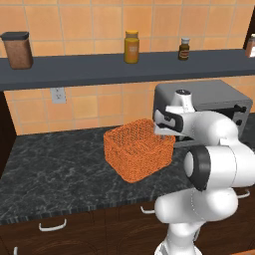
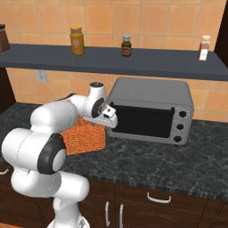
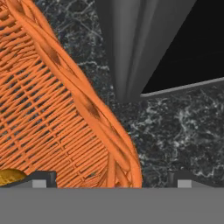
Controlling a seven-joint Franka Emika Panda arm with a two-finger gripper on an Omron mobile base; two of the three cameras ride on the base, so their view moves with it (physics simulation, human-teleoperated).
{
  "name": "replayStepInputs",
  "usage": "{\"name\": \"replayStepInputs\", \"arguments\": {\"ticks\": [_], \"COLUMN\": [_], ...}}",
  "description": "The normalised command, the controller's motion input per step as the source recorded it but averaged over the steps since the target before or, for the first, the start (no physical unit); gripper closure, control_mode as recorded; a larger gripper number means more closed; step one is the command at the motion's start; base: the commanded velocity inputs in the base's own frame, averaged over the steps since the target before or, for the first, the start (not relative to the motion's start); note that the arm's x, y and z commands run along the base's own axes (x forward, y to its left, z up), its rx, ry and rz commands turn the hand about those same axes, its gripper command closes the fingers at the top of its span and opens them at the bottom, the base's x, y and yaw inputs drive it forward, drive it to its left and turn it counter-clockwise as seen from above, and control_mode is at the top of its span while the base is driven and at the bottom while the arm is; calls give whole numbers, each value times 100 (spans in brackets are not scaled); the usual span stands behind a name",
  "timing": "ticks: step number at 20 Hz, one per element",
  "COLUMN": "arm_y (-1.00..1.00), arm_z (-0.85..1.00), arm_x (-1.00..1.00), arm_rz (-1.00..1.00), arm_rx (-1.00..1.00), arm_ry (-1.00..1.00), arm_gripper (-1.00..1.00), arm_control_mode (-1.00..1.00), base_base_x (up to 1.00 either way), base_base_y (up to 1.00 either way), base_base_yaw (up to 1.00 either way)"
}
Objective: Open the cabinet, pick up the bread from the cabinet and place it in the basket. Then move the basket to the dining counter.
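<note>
Your fingers (image 3: 109, 178) spread wide and empty astride the orange basket (image 1: 137, 149) rim, bread (image 3: 9, 176) inside, toaster oven (image 2: 151, 109) just right, on the black surface (image 1: 55, 169).

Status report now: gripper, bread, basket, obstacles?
Gripper open, straddling square orange woven basket rim. Golden-yellow bread lump inside basket. Grey toaster oven close beside.

The basket (image 1: 139, 149) is rough orange wickerwork (open weave); the worktop (image 1: 55, 169) is polished black veined stone; the toaster oven (image 2: 151, 109) looks brushed grey metal.
</note>
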Motion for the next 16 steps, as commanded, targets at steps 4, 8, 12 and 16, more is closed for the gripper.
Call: {"name": "replayStepInputs", "arguments": {"ticks": [4,8,12,16], "arm_y": [0,0,0,21], "arm_z": [-25,-40,-37,-25], "arm_x": [5,0,0,-1], "arm_rz": [0,0,0,0], "arm_rx": [0,0,0,0], "arm_ry": [0,0,0,3], "arm_gripper": [-100,-100,-100,100], "arm_control_mode": [-100,-100,-100,-100], "base_base_x": [0,0,0,0], "base_base_y": [0,0,0,0], "base_base_yaw": [0,0,0,0]}}
